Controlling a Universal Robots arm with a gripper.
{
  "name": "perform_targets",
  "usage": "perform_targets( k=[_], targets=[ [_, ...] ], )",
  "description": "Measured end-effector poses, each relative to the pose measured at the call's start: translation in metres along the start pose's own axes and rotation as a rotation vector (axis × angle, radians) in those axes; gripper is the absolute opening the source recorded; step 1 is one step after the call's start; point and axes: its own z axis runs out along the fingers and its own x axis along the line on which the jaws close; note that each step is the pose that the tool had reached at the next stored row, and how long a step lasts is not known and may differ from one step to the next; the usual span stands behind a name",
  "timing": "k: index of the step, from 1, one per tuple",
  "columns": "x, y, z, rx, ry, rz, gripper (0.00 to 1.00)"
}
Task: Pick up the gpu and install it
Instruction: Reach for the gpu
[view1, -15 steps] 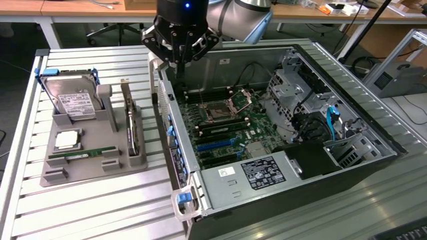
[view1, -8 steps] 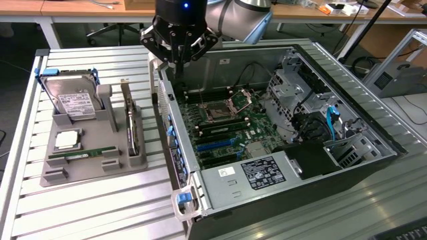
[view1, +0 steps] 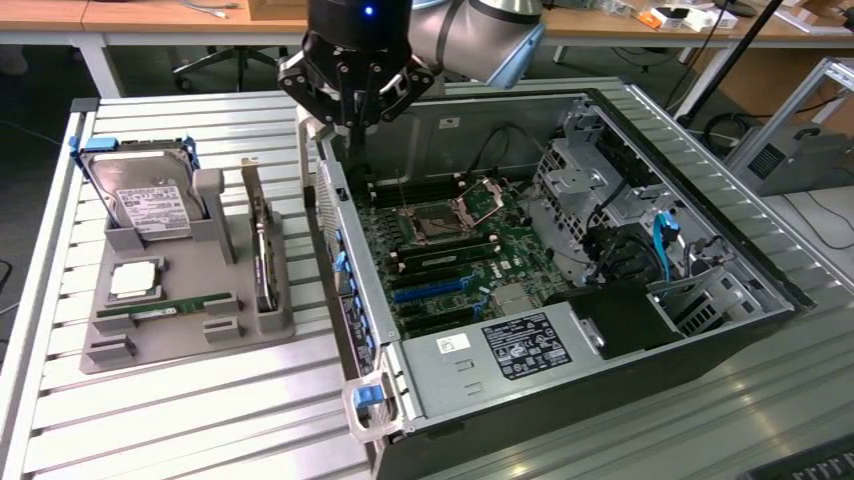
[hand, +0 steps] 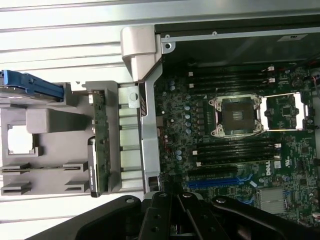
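The gpu (view1: 262, 250) is a thin card standing on its edge in a slot of the grey holder (view1: 174, 345), at the exterior view's left of the open computer case (view1: 747, 300). In the wrist view the gpu (hand: 98, 135) shows its green board edge and a darker end. My gripper (view1: 356, 118) hangs shut and empty above the far end of the case's left wall, up and to the exterior view's right of the card. Its black fingers (hand: 165, 210) sit over the wall between holder and motherboard (hand: 240, 145). One blue expansion slot lies on the board.
The holder also carries a silver hard drive (view1: 144, 200) in a blue frame, a square chip (view1: 135, 280) and a green memory stick (view1: 163, 308). A power supply (view1: 527, 345) and drive cages (view1: 627, 200) crowd the case. All stand on a slatted metal table (view1: 200, 420).
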Motion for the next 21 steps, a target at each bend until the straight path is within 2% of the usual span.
perform_targets(
  k=[21],
  targets=[
    [0.0082,-0.0008,-0.0002,0.0000,0.0000,0.000,0.11]
  ],
)
